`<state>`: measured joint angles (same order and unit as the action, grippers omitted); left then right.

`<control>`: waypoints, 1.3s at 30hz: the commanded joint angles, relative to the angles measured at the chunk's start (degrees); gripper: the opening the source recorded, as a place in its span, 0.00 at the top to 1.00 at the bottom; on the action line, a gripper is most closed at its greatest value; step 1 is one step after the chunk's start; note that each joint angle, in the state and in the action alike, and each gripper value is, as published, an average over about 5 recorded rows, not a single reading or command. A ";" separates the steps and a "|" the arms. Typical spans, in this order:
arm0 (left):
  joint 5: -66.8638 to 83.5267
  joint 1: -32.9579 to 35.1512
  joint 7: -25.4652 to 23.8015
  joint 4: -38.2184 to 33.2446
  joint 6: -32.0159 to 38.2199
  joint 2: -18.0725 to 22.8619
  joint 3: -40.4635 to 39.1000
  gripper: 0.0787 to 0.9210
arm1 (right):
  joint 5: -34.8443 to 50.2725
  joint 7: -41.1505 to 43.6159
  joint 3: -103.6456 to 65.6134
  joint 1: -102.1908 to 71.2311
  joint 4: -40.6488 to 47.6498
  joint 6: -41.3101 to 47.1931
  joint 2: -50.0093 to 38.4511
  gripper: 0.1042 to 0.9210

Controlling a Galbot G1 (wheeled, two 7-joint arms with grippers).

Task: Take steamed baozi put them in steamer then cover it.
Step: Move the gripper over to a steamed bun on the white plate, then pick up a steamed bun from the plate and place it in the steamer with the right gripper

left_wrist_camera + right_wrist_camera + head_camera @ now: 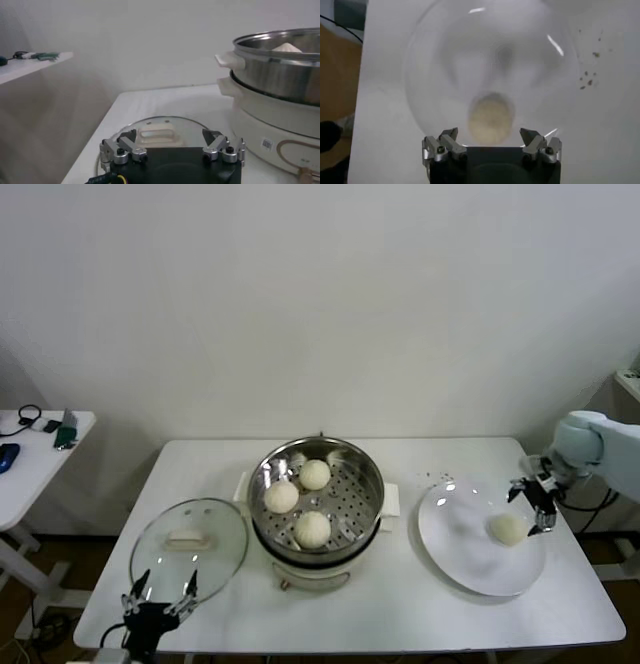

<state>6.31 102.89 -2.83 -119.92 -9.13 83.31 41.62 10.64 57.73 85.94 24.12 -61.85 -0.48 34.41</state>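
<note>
Three cream-white baozi [299,498] lie in the shiny steel steamer [365,474] on its cream cooker base at the table's middle; its side shows in the left wrist view [280,75]. A fourth baozi [507,529] lies on the white plate [465,559] at the right. My right gripper [532,506] is open, just above and beside this baozi; in the right wrist view the baozi [490,118] sits between the spread fingers of the right gripper [490,137]. The glass cover [188,540] with its cream handle lies flat at the left. My left gripper [159,592] is open at the table's front edge, near the cover [156,131].
A small side table [40,446] with dark gadgets stands at the far left. A few dark crumbs [435,477] lie behind the plate. The table's front edge runs just below the cover and the plate.
</note>
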 commanded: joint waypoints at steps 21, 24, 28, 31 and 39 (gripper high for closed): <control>-0.45 0.17 0.04 -0.79 -0.22 0.00 -0.08 0.12 | -1.28 -2.10 -9.34 -8.15 2.94 2.99 1.41 0.33; -0.42 0.17 0.01 -1.04 -0.30 -0.20 -0.14 0.12 | 4.24 -1.05 -1.09 2.90 -0.44 2.90 1.47 0.37; -0.30 0.00 -0.05 -1.35 -0.41 -0.51 -0.36 0.12 | 14.81 0.57 13.43 22.41 -7.38 3.77 3.88 0.37; 0.06 -0.11 -0.06 -1.63 -0.46 -0.86 -0.46 0.12 | 22.39 2.34 19.61 35.79 -11.46 4.29 8.41 0.37; 0.54 -0.45 -0.12 -1.95 -0.50 -1.16 -0.98 0.12 | 38.31 1.82 16.05 48.06 -22.73 9.58 21.13 0.36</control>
<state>6.66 102.45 -2.92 -121.80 -9.63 82.23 40.67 31.61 58.92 96.34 51.83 -72.80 5.10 45.37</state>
